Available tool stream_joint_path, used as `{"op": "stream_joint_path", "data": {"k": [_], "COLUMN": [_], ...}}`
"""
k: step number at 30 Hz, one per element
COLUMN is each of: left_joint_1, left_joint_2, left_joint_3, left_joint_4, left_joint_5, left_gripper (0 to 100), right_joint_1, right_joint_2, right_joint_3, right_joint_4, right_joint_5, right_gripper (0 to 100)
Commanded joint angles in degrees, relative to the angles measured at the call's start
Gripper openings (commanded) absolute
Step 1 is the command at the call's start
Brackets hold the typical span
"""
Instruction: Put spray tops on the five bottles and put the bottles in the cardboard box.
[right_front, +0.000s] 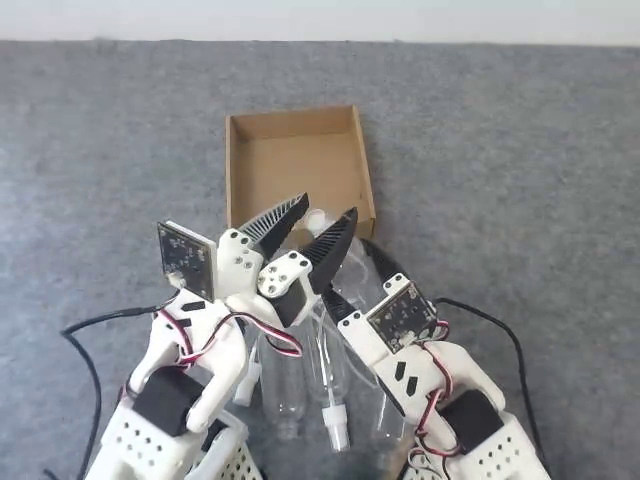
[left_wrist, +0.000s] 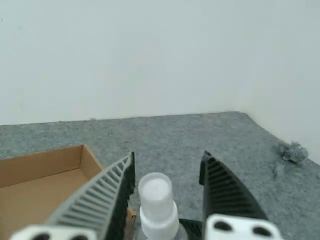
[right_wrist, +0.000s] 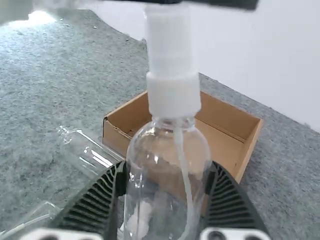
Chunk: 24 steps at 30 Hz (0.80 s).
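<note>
An upright clear bottle (right_wrist: 165, 145) with a white spray top (right_wrist: 170, 85) on its neck stands between the fingers of my right gripper (right_wrist: 166, 172), which is shut on its body. My left gripper (left_wrist: 168, 156) hangs over it, open, one finger on each side of the spray top (left_wrist: 157, 202) with a gap on both sides. In the high view the left gripper (right_front: 327, 207) sits just in front of the cardboard box (right_front: 295, 170), and the right gripper (right_front: 355, 280) lies partly under it. The box (right_wrist: 225, 125) holds nothing.
Other clear bottles (right_front: 285, 385) lie on the grey carpet between the two arms, with a loose white spray top (right_front: 335, 420) beside them. One bare bottle (right_wrist: 85, 147) lies near the box's front wall. Cables trail beside both arm bases.
</note>
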Motion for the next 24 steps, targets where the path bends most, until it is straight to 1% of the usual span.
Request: {"op": "stream_joint_path", "data": {"k": [1, 3, 6, 9, 12, 15, 20, 24], "left_joint_1": [-0.09, -0.44, -0.70, -2.46, -4.66, -5.80, -5.80, -5.80], "left_joint_2": [-1.32, -1.41, -1.41, -1.41, -1.41, -1.41, -1.41, -1.14], "left_joint_3": [-0.92, -1.63, -3.82, -6.20, -6.99, -7.43, -7.52, -5.32], "left_joint_4": [0.97, 1.05, 3.43, 5.27, 5.19, 5.19, 5.10, 1.93], "left_joint_5": [-0.97, -0.97, -0.79, -0.79, -0.79, -0.79, -0.79, -0.79], "left_gripper": [20, 20, 19, 15, 12, 11, 11, 11], "right_joint_1": [0.84, 1.01, 1.98, 2.15, 2.15, 2.07, 1.98, 1.98], "right_joint_2": [-1.19, -1.19, -1.19, -1.19, -1.19, -1.19, -1.19, -1.19], "right_joint_3": [-2.29, -2.29, -2.29, -2.29, -2.29, -2.29, -2.29, -2.64], "right_joint_4": [0.84, 0.75, 0.48, 0.48, 0.48, 0.48, 0.57, 0.75], "right_joint_5": [0.53, 0.53, 0.53, 0.44, 0.44, 0.44, 0.44, 0.44], "right_gripper": [2.0, 2.0, 2.0, 2.0, 2.0, 2.0, 2.0, 2.0]}}
